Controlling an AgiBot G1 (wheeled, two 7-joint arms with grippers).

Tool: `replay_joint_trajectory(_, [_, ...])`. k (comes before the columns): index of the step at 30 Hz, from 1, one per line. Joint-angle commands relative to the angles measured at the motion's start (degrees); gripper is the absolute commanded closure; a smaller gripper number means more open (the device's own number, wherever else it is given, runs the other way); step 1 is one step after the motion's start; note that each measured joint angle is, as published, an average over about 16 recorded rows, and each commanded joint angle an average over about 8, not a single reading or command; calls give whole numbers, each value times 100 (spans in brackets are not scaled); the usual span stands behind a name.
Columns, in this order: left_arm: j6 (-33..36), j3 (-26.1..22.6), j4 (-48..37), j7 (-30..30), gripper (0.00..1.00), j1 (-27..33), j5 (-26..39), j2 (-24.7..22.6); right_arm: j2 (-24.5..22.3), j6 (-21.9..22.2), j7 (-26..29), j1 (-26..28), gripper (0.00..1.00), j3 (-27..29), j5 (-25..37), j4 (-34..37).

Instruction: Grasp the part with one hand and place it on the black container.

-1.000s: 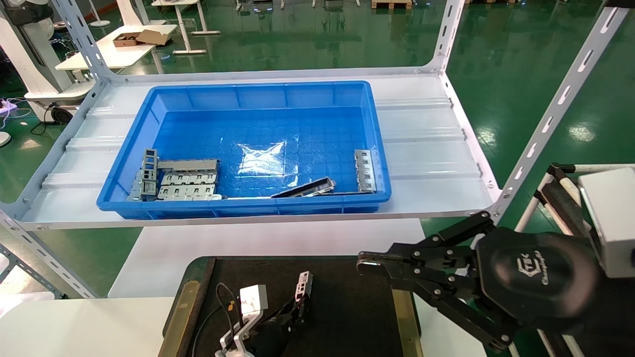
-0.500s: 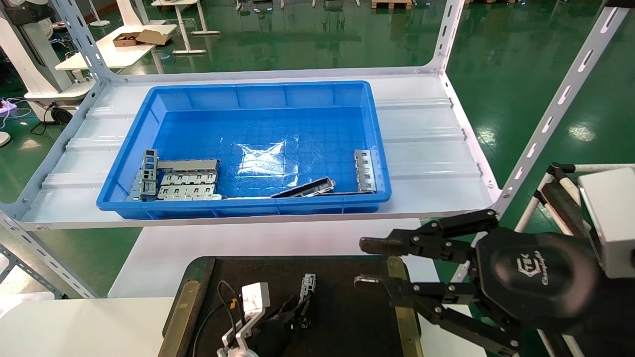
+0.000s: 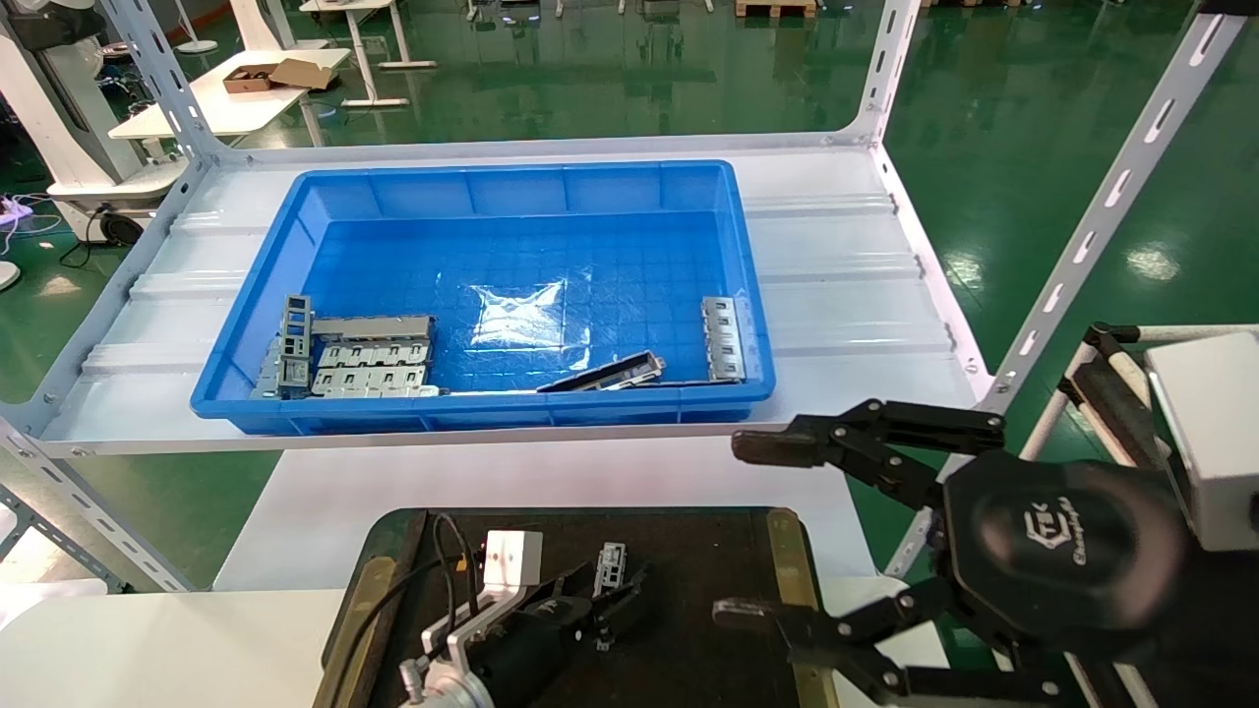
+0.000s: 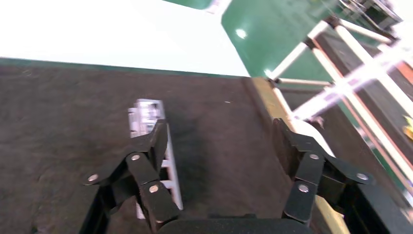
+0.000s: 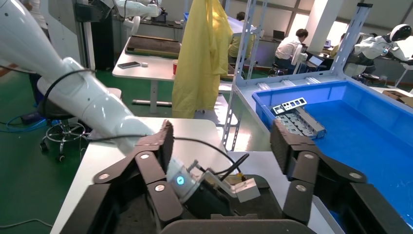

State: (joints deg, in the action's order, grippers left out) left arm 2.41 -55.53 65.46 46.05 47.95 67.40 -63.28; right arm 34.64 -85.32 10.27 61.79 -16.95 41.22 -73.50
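Head view: the part point(image 3: 611, 567) lies on the black container point(image 3: 689, 560), clear of the left tool point(image 3: 615, 602), whose fingers are spread. The right tool point(image 3: 762, 536) hovers wide open over the container's right edge.
Left wrist view: the part point(image 4: 146, 117) lies below one finger point(image 4: 146, 165), released

Part point(image 3: 611, 567) on black container point(image 3: 689, 551), blue bin point(image 3: 748, 295) on shelf behind.
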Motion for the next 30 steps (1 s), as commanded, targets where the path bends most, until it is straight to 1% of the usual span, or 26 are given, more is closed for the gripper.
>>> replay_joint_trajectory(1, [209,-47,209,10,0,51,-8,196,0,0,0,0,0,-1,0,0])
replay_joint_trajectory(8, [912,50,876,-327,0,143,79,823,-1,1,-1,1,0,-3,-2,0])
replay_joint_trajectory(14, [1699,353,1109,-928,0,168,-83,1171,-2,2,-2,1,0,-5,-3,0])
replay_joint_trajectory(18, [2448,655,1129,-1549,0,170,-390,1387,-2,3,-3,1,0,-6,-4,0])
replay_joint_trajectory(23, [3538,1107,1054,-2498,0,116,-980,1661,-3,3,-4,2,0,-8,-5,0])
replay_joint_trajectory(30, [5111,1667,551,-3908,0,44,-1838,1841,-4,4,-5,2,0,-10,-7,0])
